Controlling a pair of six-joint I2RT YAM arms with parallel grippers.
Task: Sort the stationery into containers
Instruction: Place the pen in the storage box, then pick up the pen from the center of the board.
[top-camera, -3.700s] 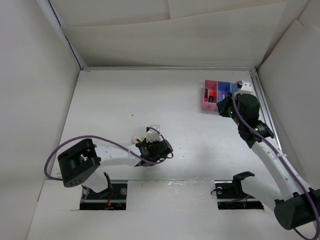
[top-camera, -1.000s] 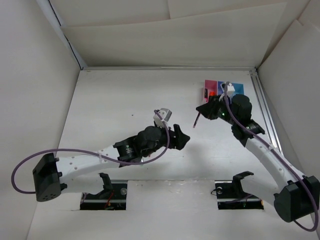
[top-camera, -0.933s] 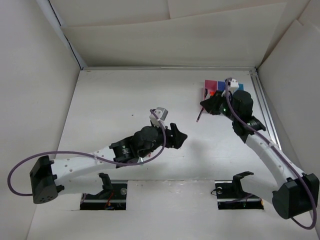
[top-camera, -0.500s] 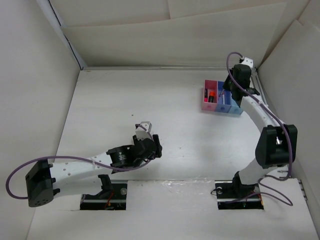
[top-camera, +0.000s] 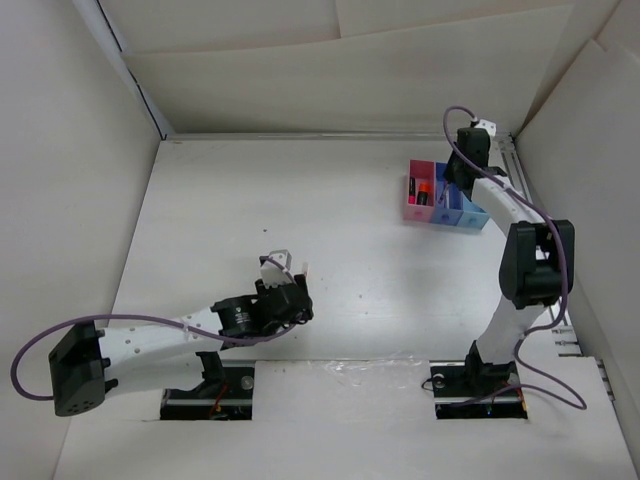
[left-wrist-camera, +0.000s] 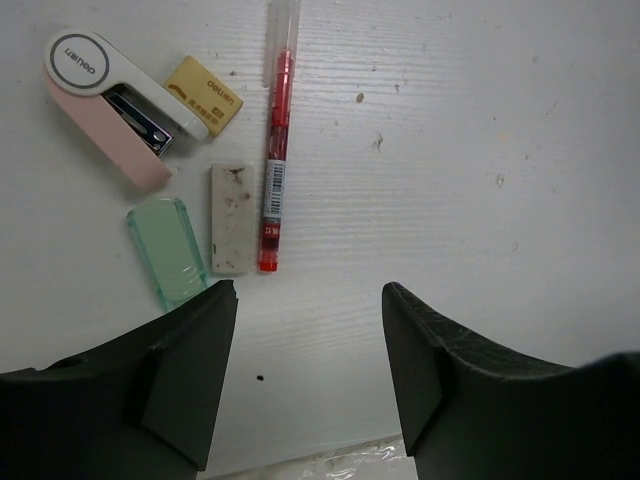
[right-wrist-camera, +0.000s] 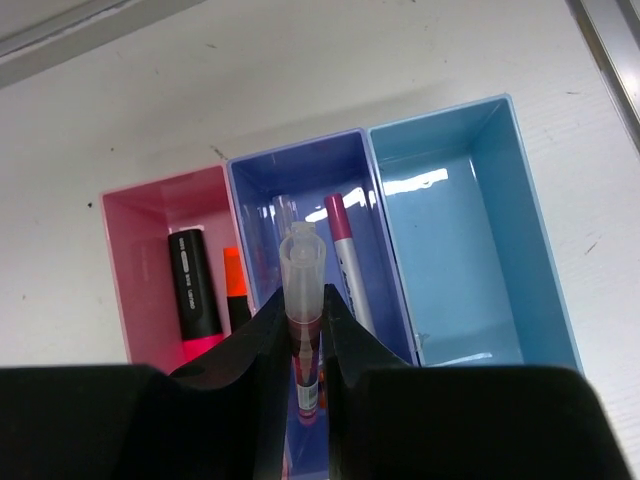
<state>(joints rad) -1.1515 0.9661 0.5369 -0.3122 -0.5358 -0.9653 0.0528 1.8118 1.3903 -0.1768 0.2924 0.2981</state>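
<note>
In the left wrist view, a red pen (left-wrist-camera: 275, 140), a beige eraser (left-wrist-camera: 203, 94), a grey eraser (left-wrist-camera: 230, 218) and a green eraser (left-wrist-camera: 167, 250) lie loose on the table. My left gripper (left-wrist-camera: 310, 370) hangs open just short of them, with nothing between its fingers. My right gripper (right-wrist-camera: 305, 310) is shut on a clear-capped red pen (right-wrist-camera: 303, 265) over the darker blue bin (right-wrist-camera: 262, 180). A pink pen (right-wrist-camera: 345, 260) lies in that bin. In the pink bin (right-wrist-camera: 140, 260) are a pink-capped highlighter (right-wrist-camera: 198, 285) and an orange one (right-wrist-camera: 235, 290). Nothing lies in the light blue bin (right-wrist-camera: 470, 230).
A pink and white stapler (left-wrist-camera: 105, 105) lies beside the erasers. From above, the containers (top-camera: 440, 195) sit at the far right near a metal rail (top-camera: 520, 185) and the side wall. My left gripper (top-camera: 285, 295) is low near the table's front.
The left arm has drawn back toward the near left and its jaws have narrowed somewhat. The right arm has swung the pen from left of the bins to above them.
</note>
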